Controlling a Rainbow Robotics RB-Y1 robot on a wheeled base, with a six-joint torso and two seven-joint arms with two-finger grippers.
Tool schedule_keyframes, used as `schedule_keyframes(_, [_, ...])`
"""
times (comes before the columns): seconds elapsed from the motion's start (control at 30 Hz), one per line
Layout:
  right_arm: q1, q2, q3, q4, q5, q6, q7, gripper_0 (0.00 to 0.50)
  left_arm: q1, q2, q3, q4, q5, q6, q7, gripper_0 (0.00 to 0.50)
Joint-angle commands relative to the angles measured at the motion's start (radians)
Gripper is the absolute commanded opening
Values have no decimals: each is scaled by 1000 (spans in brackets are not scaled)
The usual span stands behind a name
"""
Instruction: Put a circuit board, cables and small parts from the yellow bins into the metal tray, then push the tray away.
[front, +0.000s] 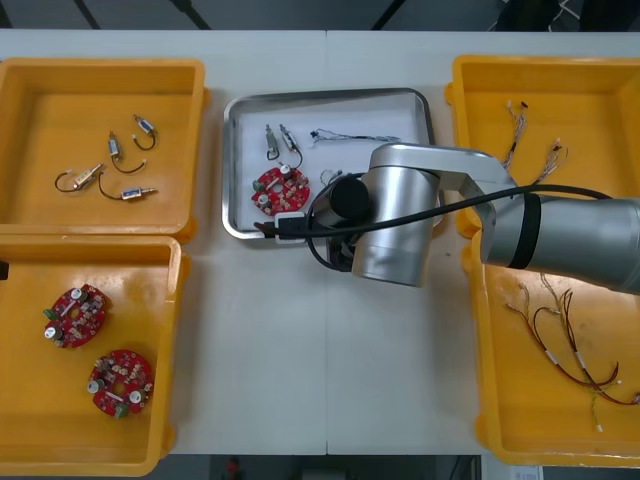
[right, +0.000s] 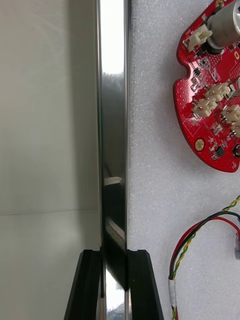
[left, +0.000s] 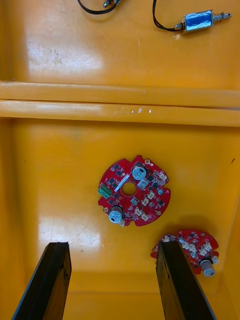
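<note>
Broadly, the counter (front: 270, 340) carries four yellow bins (front: 100, 66), two on each side, with the metal tray (front: 330, 97) between the far pair. At the tray's near edge the right tool (right: 114, 252) pinches the shiny rim between its fingers. The left tool (left: 112, 245) hangs spread over the near left bin, above two circuit boards (left: 134, 190). Inside the tray lie one circuit board (front: 279, 190), a red and yellow cable (right: 173, 272) and small metal parts (front: 272, 140).
</note>
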Motion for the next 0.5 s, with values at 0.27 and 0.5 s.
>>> schedule_keyframes(0.27, [-136, 62, 10, 182, -27, -67, 81, 0, 26, 47, -7, -22, -10, -12, 71, 500])
schedule_keyframes(0.5, [-185, 77, 8, 248, -53, -89, 100, 0, 26, 47, -7, -22, -10, -12, 71, 500])
